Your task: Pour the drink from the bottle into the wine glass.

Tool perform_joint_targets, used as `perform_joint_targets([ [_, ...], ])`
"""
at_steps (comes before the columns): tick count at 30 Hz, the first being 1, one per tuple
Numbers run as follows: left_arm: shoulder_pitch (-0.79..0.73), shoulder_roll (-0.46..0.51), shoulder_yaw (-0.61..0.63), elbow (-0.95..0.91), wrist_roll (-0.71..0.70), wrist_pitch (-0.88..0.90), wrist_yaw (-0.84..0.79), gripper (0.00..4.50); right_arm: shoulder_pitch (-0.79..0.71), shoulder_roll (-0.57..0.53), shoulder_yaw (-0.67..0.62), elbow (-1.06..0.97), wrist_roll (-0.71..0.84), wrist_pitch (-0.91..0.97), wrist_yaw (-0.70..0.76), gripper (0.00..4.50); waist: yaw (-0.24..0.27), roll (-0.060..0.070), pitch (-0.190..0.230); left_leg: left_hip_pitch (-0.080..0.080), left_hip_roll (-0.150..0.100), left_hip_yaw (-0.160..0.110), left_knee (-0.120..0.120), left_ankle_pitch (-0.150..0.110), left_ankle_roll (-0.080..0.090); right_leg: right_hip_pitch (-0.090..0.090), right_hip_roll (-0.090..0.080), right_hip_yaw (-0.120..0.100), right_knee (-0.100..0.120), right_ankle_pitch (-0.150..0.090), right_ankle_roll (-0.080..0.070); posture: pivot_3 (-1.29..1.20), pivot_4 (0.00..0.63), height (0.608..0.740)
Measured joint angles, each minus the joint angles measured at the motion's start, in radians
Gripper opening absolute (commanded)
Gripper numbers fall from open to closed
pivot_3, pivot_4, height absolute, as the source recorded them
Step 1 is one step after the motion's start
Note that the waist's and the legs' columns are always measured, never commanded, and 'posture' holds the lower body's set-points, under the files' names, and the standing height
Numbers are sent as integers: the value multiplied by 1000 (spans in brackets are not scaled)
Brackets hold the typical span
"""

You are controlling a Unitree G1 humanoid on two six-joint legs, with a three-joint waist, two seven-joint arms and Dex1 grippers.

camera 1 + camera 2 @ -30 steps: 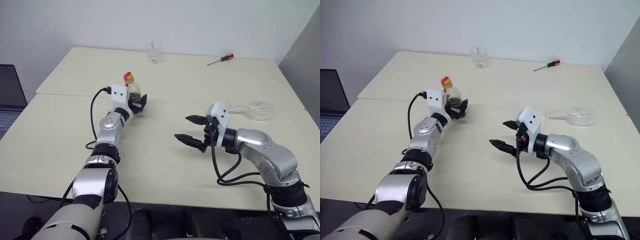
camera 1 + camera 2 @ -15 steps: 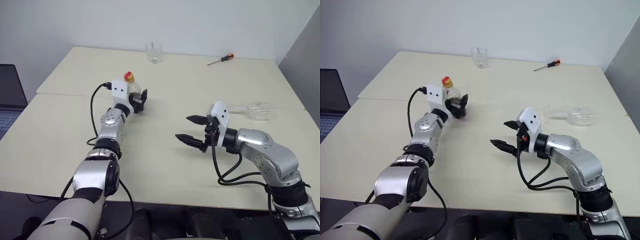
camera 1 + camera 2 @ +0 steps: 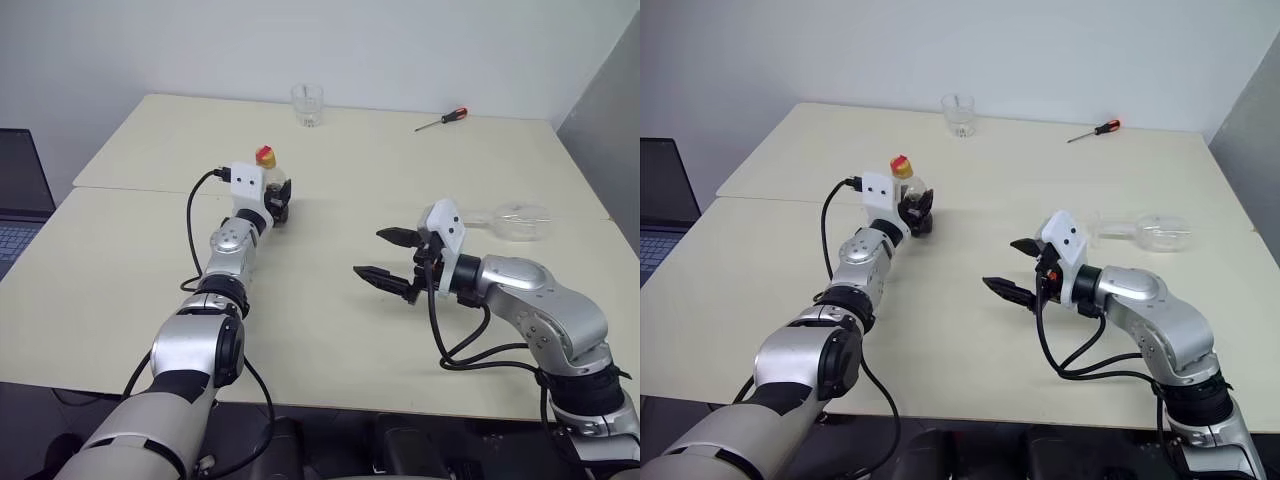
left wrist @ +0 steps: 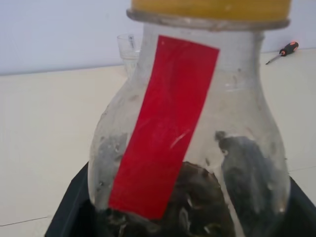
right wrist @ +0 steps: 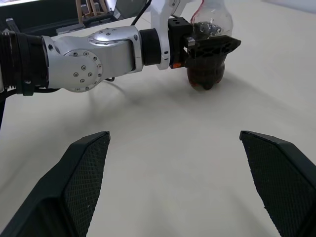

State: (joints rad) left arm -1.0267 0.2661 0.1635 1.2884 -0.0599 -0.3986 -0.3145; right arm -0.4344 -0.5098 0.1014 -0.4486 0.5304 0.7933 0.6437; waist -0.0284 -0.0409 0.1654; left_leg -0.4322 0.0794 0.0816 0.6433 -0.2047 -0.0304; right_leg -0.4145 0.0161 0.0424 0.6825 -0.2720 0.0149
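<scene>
Bottle [image 3: 904, 190] standing capped on the worktop [image 3: 970, 330], left claw [image 3: 913, 210] clenching around its body; right claw [image 3: 1024, 268] idling released. Next: uncapping, then righting the wine glass [image 3: 1145, 232] lying at three o'clock.

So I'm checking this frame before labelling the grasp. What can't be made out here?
- Bottle: its base is cut off by the left wrist view's lower edge, and in the eye views the left hand covers its lower body.
- Whether the left hand's fingers press the bottle or just flank it: not clear.
- Wine glass: lying on its side; too small and clear to see if it is empty.
- Tumbler: any contents too small to see.
</scene>
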Motion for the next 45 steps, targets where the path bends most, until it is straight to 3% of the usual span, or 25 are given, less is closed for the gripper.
perform_joint_targets([
  [8,0,1,-2,1,11,-1,-20,2210,2,9,-8,-9,1,4,-35,4500,0,0,0,0,0,0,0,0,0,0,0,0,0,0,0,0,150,740],
  [15,23,-8,-32,-66,15,31,-144,2208,-74,35,-97,-70,85,102,-106,4500,4,0,0,0,0,0,0,0,0,0,0,0,0,0,0,0,150,740],
  [20,121,-39,-101,-323,5,167,-285,2153,-122,32,-188,-149,209,202,-166,4500,7,0,0,-1,0,0,1,0,0,0,-2,0,0,0,0,0,150,740],
  [25,295,-56,-207,-737,-40,430,-422,2093,-157,-9,-300,-231,375,302,-244,4500,2,0,0,-1,1,-1,0,0,0,0,-1,0,1,0,-1,0,150,740],
  [29,344,-47,-285,-891,-60,556,-526,2078,-134,-73,-325,-250,449,343,-269,4500,2,1,0,0,0,-2,1,0,0,0,-1,0,2,0,-1,0,150,740],
  [38,323,-51,-335,-919,-57,606,-595,2054,-181,-94,-290,-252,552,345,-337,4500,-3,1,0,0,0,-2,1,1,2,0,0,1,1,0,1,0,150,740],
  [45,313,-72,-357,-898,-44,570,-592,2048,-190,-50,-174,-169,428,305,-410,4500,-1,1,0,-1,0,-1,1,1,2,0,-1,1,0,0,0,0,150,740],
])
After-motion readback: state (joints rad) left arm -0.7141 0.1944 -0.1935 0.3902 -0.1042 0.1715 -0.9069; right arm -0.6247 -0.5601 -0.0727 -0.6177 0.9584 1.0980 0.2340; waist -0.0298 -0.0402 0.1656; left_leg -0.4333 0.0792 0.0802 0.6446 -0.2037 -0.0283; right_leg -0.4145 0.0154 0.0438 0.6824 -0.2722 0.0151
